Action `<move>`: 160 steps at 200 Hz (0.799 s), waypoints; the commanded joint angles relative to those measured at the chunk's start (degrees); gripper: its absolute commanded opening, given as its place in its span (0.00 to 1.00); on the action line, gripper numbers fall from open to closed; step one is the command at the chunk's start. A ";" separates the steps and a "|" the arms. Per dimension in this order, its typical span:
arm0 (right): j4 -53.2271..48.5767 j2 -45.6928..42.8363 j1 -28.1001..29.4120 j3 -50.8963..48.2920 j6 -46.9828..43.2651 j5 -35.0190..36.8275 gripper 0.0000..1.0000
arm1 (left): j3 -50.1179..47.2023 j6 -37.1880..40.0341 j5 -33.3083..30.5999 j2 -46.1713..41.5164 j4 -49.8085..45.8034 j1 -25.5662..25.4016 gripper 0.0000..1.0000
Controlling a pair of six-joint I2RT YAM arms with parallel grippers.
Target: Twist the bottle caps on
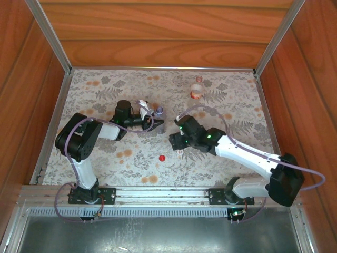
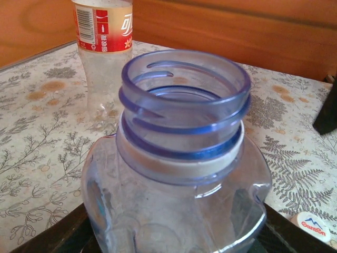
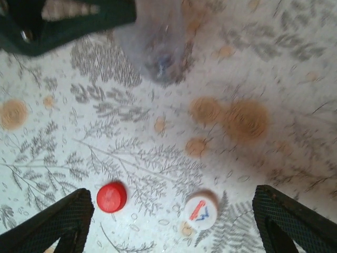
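Top external: floral tabletop (image 1: 105, 158), wooden walls (image 1: 168, 31). Left gripper (image 1: 157, 122) clamped on bluish bottle (image 2: 179, 158); right gripper (image 3: 174, 208) spread above white cap (image 3: 201, 213), red cap (image 3: 111, 196) beside.

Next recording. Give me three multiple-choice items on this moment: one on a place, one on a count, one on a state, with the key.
1. Where does the white cap lie?
A) on the table, near the red cap
B) screwed onto a bottle neck
C) off the table

2. How many caps lie loose on the table?
A) one
B) two
C) three

3. How is the neck of the bluish bottle?
A) capped in red
B) capped in white
C) uncapped

Key:
1 A, the right wrist view shows it on the patterned surface beside the red one.
2 B, one red and one white.
3 C, the left wrist view shows its threads bare and its mouth open.
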 commanded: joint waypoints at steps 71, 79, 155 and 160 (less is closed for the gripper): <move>-11.48 11.45 2.90 1.82 14.03 3.92 0.59 | 0.78 1.47 1.08 0.83 1.36 0.24 0.60; -11.41 11.92 2.84 1.64 14.66 4.25 0.57 | 0.78 1.49 1.10 0.94 1.36 0.28 0.60; -7.04 16.08 1.36 2.05 13.98 1.77 0.53 | 0.78 1.41 0.92 1.01 1.38 0.34 0.60; -6.97 16.28 1.24 2.03 14.04 1.71 0.53 | 0.84 1.40 0.93 1.01 1.36 0.35 0.60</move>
